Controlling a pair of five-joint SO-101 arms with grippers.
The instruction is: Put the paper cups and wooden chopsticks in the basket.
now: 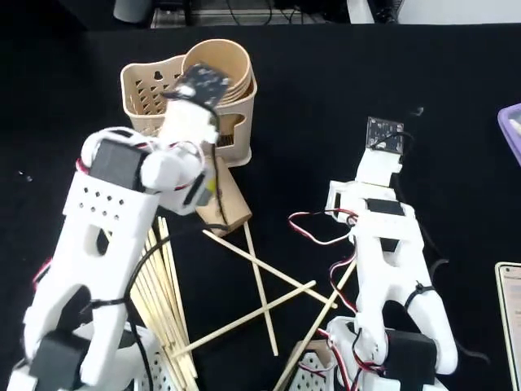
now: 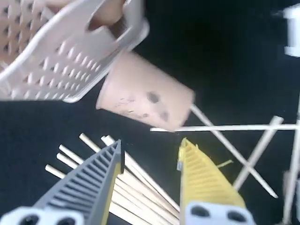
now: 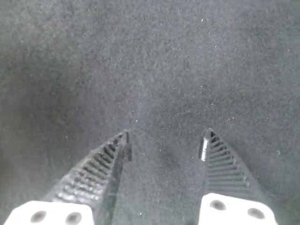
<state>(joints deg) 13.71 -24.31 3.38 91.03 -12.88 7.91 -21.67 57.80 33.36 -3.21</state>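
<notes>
Paper cup [image 1: 234, 204] lies sideways on the table [image 1: 326, 98] at five o'clock of the basket [image 1: 142, 90], wooden chopsticks [image 1: 260, 281] at its six, and we see left fingers [image 2: 101, 173] and right fingers [image 3: 101, 168] apart, empty.

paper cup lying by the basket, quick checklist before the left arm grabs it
1. Left gripper open and empty: ok.
2. Paper cup ahead of it, lying on its side: ok.
3. Cup clear of the crossed chopsticks: cannot tell, one end lies right at it.
4. Basket upright beside the cup: ok.
5. Right gripper out of the way, open over bare table: ok.
</notes>
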